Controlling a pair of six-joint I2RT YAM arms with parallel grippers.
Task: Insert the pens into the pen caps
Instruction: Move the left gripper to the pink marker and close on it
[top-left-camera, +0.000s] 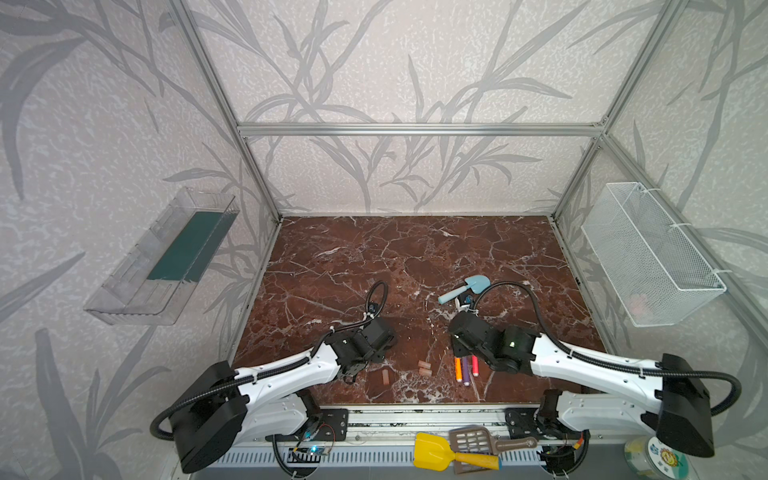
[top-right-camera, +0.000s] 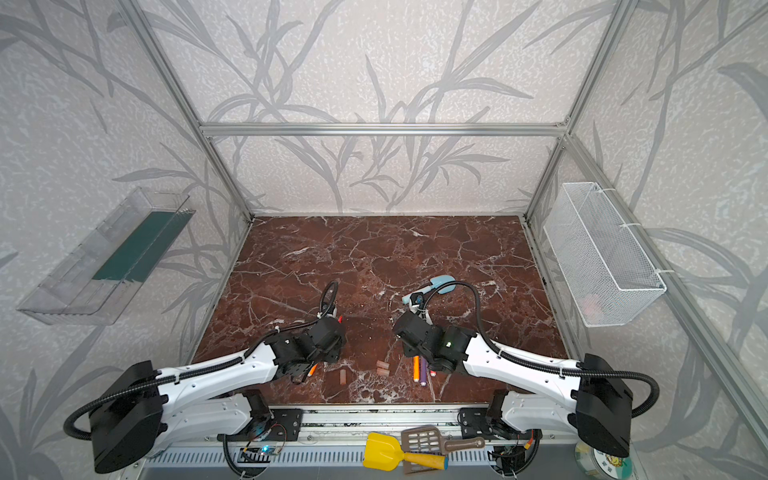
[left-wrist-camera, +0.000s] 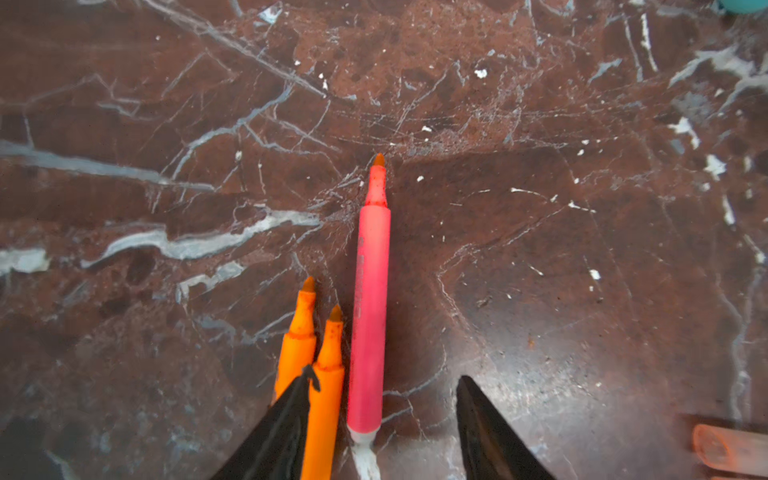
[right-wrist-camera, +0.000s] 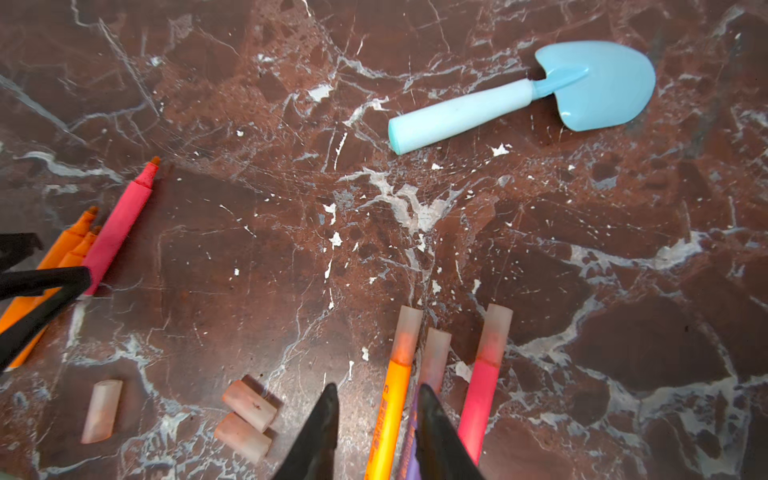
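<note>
1. Black fingers (left-wrist-camera: 282, 424) of the left gripper (left-wrist-camera: 386, 374) are standing half-wide over the marble tabletop (left-wrist-camera: 540, 249). They are straddling the uncapped red-pink pen (left-wrist-camera: 369, 316) without visibly pinching it. One finger is overlapping the bare orange pens (left-wrist-camera: 297, 345) just beside it.
2. Those three uncapped pens are lying well to the left of the light-blue toy shovel (right-wrist-camera: 519, 104), nearer the robot.
3. Straight robot-side of the shovel, the right gripper (right-wrist-camera: 377, 388) is holding a narrow gape around the capped orange pen (right-wrist-camera: 390, 399), apparently not clamping it. The capped purple pen (right-wrist-camera: 434, 353) and capped red-pink pen (right-wrist-camera: 482, 395) are lying alongside.
4. Left of the shovel, between the two pen groups, three loose pen caps are lying: a touching pair (right-wrist-camera: 249, 405) and a single cap (right-wrist-camera: 102, 411) farther left.
5. Picking the uncapped red-pink pen looks like the step in hand. The jaws want centring on its barrel alone, clear of the orange neighbour, gripping behind the middle so the tip is projecting.
6. For capping, the cap's open end should be facing that tip, with the axes lined up.
</note>
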